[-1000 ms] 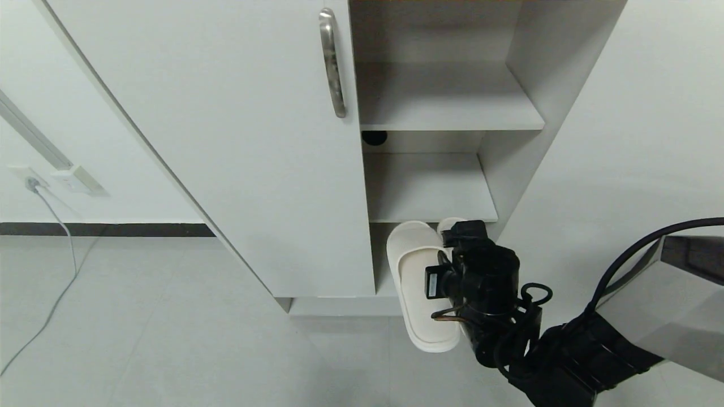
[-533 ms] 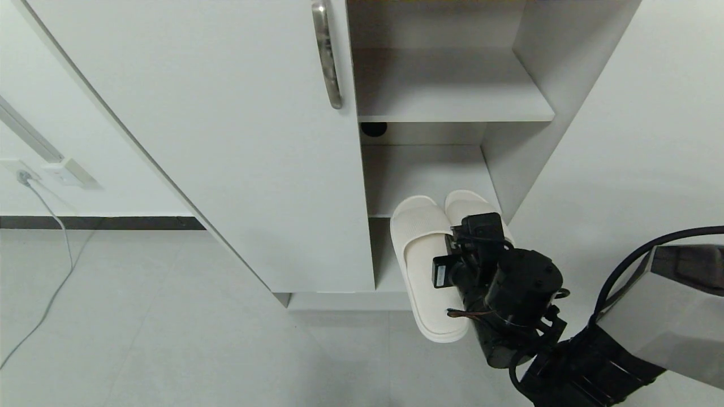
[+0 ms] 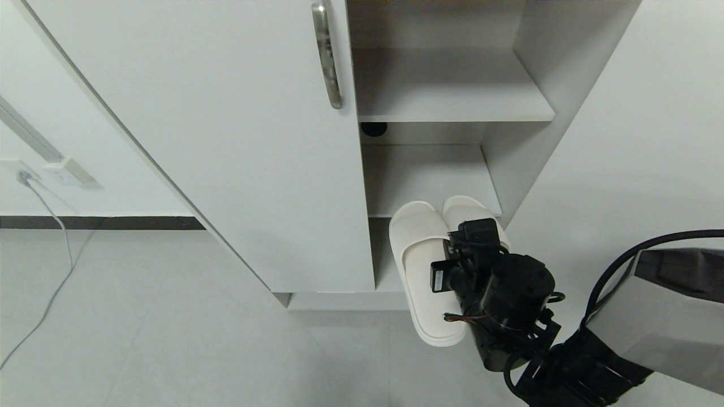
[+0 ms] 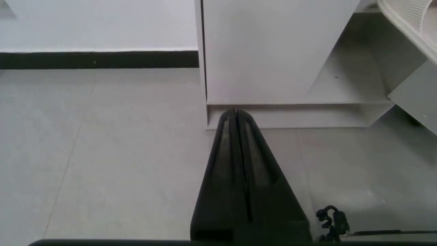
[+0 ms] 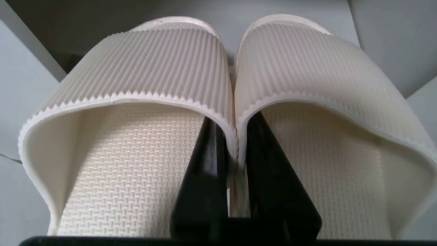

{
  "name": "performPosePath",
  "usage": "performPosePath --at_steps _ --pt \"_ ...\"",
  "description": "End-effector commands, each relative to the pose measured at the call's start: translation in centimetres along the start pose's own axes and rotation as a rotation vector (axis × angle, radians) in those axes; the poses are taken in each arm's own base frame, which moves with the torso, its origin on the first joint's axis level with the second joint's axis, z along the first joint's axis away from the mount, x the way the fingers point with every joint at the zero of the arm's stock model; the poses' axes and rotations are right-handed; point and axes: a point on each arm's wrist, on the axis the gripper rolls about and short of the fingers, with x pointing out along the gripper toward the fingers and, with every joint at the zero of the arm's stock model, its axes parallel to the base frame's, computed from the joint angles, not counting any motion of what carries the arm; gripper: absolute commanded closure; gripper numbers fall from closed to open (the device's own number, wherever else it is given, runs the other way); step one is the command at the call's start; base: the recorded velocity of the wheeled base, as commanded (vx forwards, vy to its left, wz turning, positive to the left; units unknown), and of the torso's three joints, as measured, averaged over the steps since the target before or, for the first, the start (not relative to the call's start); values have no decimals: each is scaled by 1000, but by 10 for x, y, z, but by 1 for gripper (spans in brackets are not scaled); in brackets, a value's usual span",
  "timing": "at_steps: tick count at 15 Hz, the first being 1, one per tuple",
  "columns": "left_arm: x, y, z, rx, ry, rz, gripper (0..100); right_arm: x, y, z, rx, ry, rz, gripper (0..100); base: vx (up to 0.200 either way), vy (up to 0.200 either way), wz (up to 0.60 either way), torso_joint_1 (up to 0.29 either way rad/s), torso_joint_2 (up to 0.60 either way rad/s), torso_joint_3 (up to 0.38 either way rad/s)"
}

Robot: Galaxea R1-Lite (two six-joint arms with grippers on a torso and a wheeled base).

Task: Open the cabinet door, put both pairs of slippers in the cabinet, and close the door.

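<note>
A pair of white slippers point(image 3: 424, 265) hangs side by side in front of the open cabinet, toes toward it. Their toes overlap the front edge of the lower shelf point(image 3: 430, 181). My right gripper point(image 5: 235, 137) is shut on the slippers point(image 5: 136, 102), pinching their two touching inner edges. In the head view the right arm's wrist point(image 3: 481, 271) covers the right-hand slipper. The cabinet door point(image 3: 226, 141) with its metal handle point(image 3: 327, 56) stands to the left of the opening. My left gripper point(image 4: 237, 116) is shut on nothing, low over the floor, pointing at the cabinet's base.
An upper shelf point(image 3: 447, 85) lies bare above the lower one, with a dark round hole point(image 3: 373, 129) in the back panel between them. A wall socket with a grey cable point(image 3: 22, 178) is at the far left. Grey floor tiles point(image 3: 169, 350) spread before the cabinet.
The head view has shifted slightly. My right gripper carried the slippers up and toward the cabinet, so their toes now overlap the lower shelf's edge; in the last half second they sank a little.
</note>
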Motion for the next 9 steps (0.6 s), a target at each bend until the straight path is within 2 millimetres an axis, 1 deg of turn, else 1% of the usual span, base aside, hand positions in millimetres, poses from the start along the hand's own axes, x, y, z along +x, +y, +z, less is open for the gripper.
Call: performPosePath --at_steps 1,6,8,9 --pt "0 0 0 0 1 -1 100 0 0 -2 -3 4 -1 100 200 0 0 2 2 -2" --pt "0 0 0 0 1 -1 100 1 1 -3 2 6 0 100 200 0 0 0 4 2" --pt "0 0 0 0 1 -1 100 2 2 -10 10 20 -2 100 0 0 0 0 0 0" --pt "0 0 0 0 1 -1 100 8 5 -16 17 25 -7 100 0 0 0 0 0 0"
